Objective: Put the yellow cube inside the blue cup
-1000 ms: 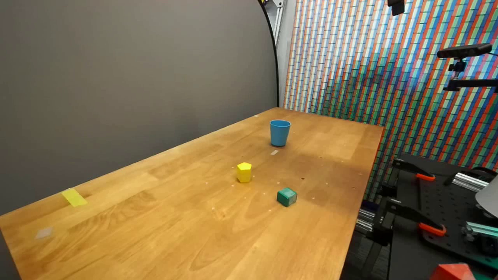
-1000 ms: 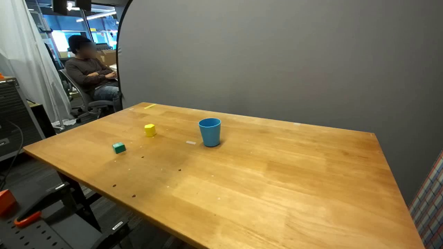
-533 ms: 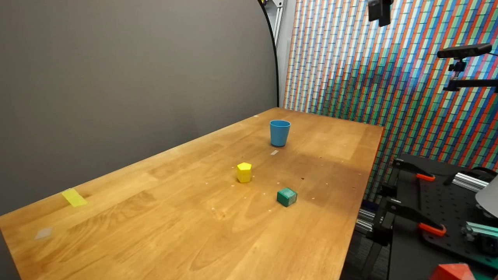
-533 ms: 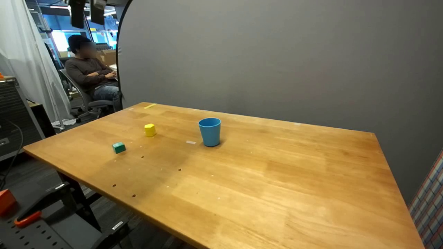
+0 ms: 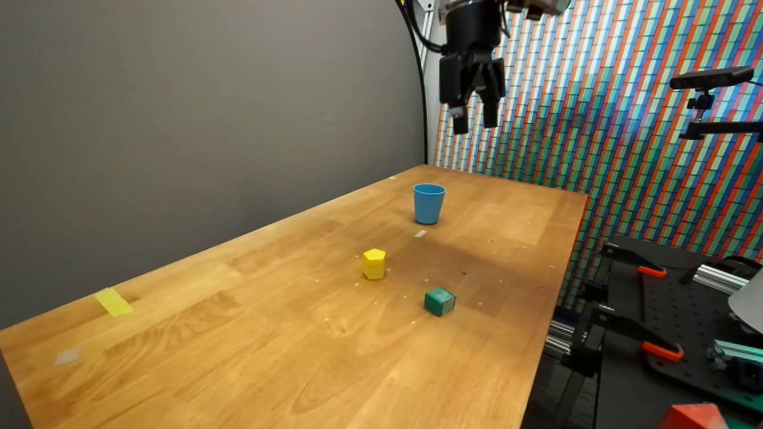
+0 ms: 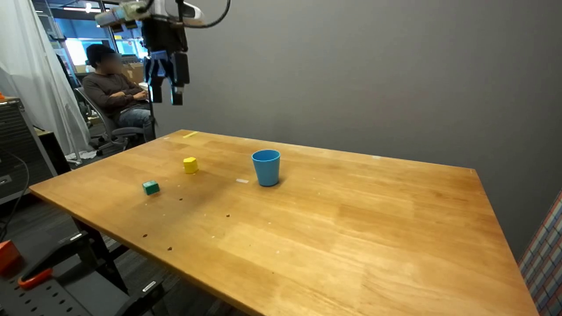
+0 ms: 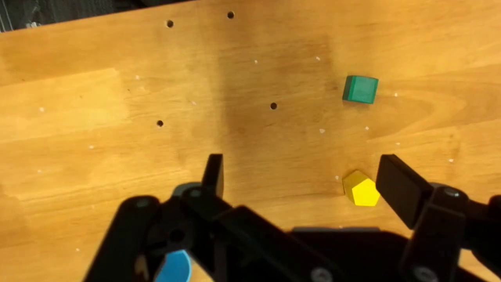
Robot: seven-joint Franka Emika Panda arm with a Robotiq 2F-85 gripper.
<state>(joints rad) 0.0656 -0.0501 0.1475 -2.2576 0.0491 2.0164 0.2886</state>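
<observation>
Gripper [image 6: 166, 97] hanging high above table [image 6: 373, 219], fingers [image 7: 403, 192] standing wide apart, holding nothing, presumably for straddling yellow block [image 6: 190, 165]. In wrist view, block sitting at two o'clock from blue cup [image 7: 176, 268], six o'clock from green cube [image 7: 361, 90]. Cup standing mouth up, probably awaiting it.

Green cube [image 5: 440, 302], yellow patch [image 5: 114, 302] on table [image 5: 250, 363] — person [image 6: 105, 90] seated beyond.

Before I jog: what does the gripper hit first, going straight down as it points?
Likely the wooden tabletop; depth is unclear, though, and the yellow pentagonal block shows beside one gripper finger in the wrist view.
</observation>
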